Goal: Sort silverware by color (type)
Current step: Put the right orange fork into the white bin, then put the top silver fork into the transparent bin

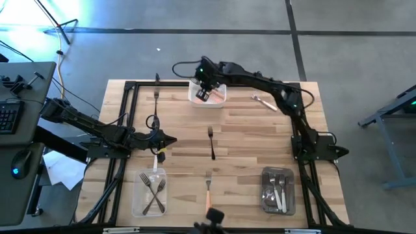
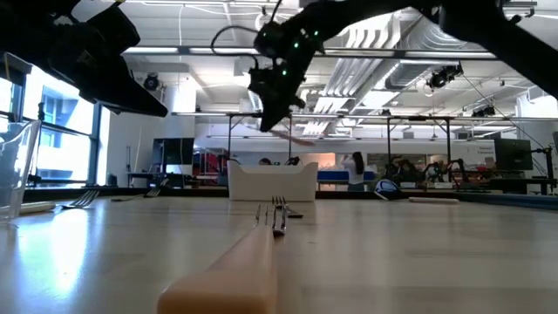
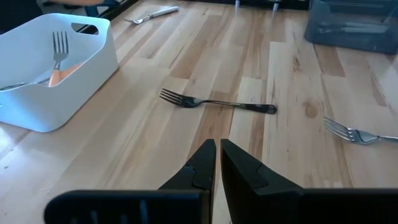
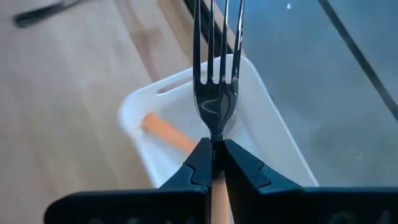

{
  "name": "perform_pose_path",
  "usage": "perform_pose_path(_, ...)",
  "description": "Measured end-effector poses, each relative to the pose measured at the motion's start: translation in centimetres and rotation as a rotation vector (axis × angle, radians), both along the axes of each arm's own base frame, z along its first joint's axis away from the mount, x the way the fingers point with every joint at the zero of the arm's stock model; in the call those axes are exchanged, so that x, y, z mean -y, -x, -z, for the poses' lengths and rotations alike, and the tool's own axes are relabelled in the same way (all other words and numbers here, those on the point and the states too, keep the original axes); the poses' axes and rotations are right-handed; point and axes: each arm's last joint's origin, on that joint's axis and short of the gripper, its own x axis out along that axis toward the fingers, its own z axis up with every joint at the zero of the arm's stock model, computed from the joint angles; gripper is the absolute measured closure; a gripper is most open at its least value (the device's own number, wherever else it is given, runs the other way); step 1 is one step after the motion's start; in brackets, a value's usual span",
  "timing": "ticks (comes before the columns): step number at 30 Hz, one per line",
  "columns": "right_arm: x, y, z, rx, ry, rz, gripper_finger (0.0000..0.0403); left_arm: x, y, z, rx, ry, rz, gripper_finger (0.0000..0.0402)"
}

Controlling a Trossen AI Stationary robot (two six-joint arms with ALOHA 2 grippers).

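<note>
The orange-handled fork [image 4: 215, 93] had a shiny metal head with four tines, and it hung above the white tray [image 4: 273, 143] at the far edge of the surface [image 1: 240, 143] — another orange handle already lay inside this tray. The right pincer [image 4: 216, 163] was clamped on the fork at its neck, the right arm stretched far over the surface. The left pincer [image 3: 217, 163] was pressed together, empty, pointing at a dark all-metal fork [image 3: 214, 102] lying flat.
</note>
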Motion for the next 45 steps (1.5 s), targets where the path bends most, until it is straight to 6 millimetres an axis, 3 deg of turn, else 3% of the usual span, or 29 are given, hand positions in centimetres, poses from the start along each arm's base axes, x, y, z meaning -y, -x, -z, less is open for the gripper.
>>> perform_pose_path(7,3.7,-0.8,5.0,-0.067,-0.057,-0.004,0.0391,0.0,0.0,0.0,-0.001,-0.003,0.001,0.0384)
perform_pose_path(15,5.7,-0.7,8.2,-0.084,-0.108,0.002,0.0391,0.0,0.0,0.0,-0.002,-0.023,-0.006,0.0384)
perform_pose_path(22,6.0,-0.9,8.9,-0.075,-0.123,-0.005,0.0389,0.0,0.0,0.0,-0.002,-0.022,-0.007,0.0384)
perform_pose_path(26,5.8,-1.0,8.9,-0.079,-0.113,-0.026,0.0362,0.0,0.0,0.0,-0.002,-0.022,-0.007,0.0384)
perform_pose_path(29,5.7,-0.9,8.5,-0.081,-0.099,-0.044,0.0322,0.0,0.0,0.0,-0.001,-0.022,-0.007,0.0384)
perform_pose_path(33,5.4,-0.9,6.1,-0.077,-0.090,-0.056,0.0274,0.0,0.0,0.0,0.001,-0.018,-0.009,0.0384)
perform_pose_path(36,4.5,-0.5,4.5,-0.081,-0.077,-0.066,0.0259,-0.1,0.0,0.0,0.002,-0.016,-0.015,0.0384)
perform_pose_path(40,2.9,0.5,1.6,-0.106,-0.028,-0.071,0.0278,-0.1,0.0,0.0,0.005,-0.031,-0.037,0.0384)
perform_pose_path(45,0.9,0.7,-1.5,-0.083,0.059,-0.103,0.0364,-0.2,0.0,0.0,0.004,-0.040,-0.041,0.0384)
